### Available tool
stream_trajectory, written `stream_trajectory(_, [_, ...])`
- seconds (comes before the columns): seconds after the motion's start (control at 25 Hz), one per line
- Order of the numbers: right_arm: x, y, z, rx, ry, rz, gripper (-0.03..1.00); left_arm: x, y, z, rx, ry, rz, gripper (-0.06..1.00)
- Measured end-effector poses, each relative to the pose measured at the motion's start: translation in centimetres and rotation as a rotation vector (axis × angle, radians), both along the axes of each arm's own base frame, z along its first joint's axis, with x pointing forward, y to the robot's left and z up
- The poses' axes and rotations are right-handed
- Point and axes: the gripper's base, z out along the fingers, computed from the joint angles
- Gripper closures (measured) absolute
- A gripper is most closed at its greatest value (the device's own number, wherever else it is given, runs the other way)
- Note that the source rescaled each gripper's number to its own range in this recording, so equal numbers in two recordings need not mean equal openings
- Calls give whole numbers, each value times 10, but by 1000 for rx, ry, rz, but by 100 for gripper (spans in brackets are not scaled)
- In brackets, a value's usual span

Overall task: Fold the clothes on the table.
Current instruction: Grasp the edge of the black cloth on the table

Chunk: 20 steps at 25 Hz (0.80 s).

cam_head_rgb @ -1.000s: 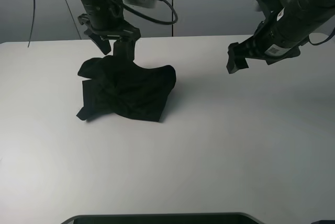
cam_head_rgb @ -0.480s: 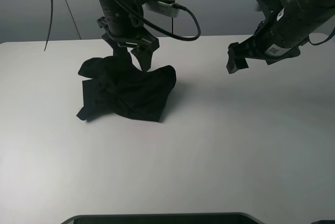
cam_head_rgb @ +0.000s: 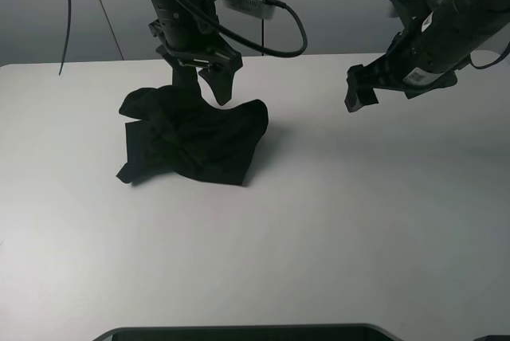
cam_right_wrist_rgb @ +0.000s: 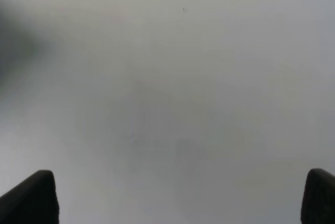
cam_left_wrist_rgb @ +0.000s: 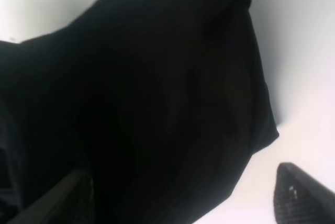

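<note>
Your worktop (cam_head_rgb: pixel 335 221) was bare up front. Shirt (cam_head_rgb: pixel 195 138) sat crumpled left of centre, so folding hadn't started; spreading flat was still left. Left gripper (cam_head_rgb: pixel 205 86) hung just above it, jaws spread, empty. Right gripper (cam_head_rgb: pixel 360 90) idled well apart, jaws spread.

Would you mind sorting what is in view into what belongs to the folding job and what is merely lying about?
Belongs to the job:
- crumpled black T-shirt
- white table
- left gripper, open above the shirt
- right gripper, open over bare table

Merely lying about:
- dark object at the near table edge
</note>
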Motion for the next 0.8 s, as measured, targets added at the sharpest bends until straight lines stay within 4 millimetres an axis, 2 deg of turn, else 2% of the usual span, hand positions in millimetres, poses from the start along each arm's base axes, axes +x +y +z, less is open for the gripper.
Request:
stream_trajectory(0.2, [0, -1, 0, -1, 3, -2, -3, 9, 0, -38, 106, 21, 9, 4])
stream_trajectory(0.44, [-1, -1, 0, -3, 10, -2, -3, 15, 7, -39, 132, 2, 56, 4])
stream_trajectory(0.6, [-2, -2, -1, -20, 27, 5, -3, 23, 22, -43, 152, 14, 126, 4])
stream_trajectory(0.8, [-2, -3, -1, -38, 28, 16, -3, 14, 37, -59, 212, 69, 168, 4])
